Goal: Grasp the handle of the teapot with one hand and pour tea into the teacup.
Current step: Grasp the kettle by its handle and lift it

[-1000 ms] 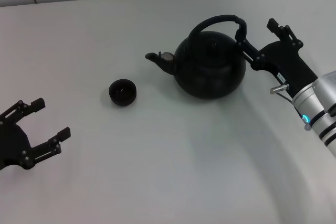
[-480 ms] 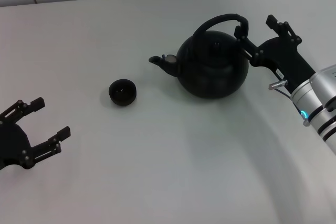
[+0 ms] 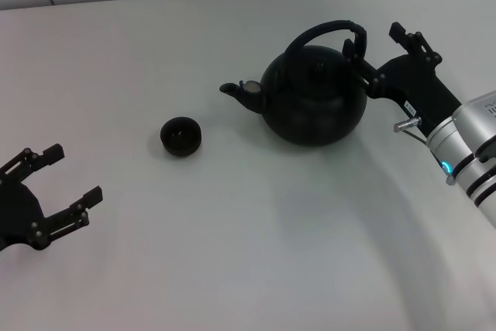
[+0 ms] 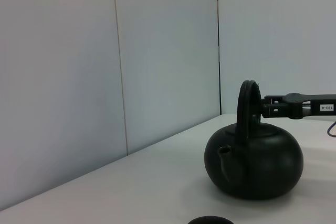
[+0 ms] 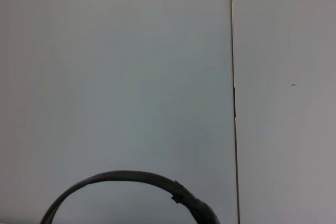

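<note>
**Right end effector at the handle, grip not yet made: risks and count**

Nearest, at the lower left of the head view, the left end effector [image 3: 60, 188] hangs idle above the worktop [image 3: 232, 253], fingers spread, holding nothing.

Mid-frame, left of centre, the teacup [image 3: 180, 136] stands upright and apart from everything else.

Farther back, upper right of centre, the teapot [image 3: 314, 98] sits with its spout towards the teacup. The right end effector [image 3: 380, 52] is at the thick right-hand side of the handle [image 3: 325, 32], fingers spread; one finger lies against the handle, the other stands clear.

Risks, as judged:
- Closing so low on the hoop's side could let the pot swing or tip when lifted.
- The near finger could nudge the teapot before it is clamped.
- The teacup is small, so a pour could miss it or knock it over.

Count: one teapot, one handle, one teacup, two end effectors.
</note>
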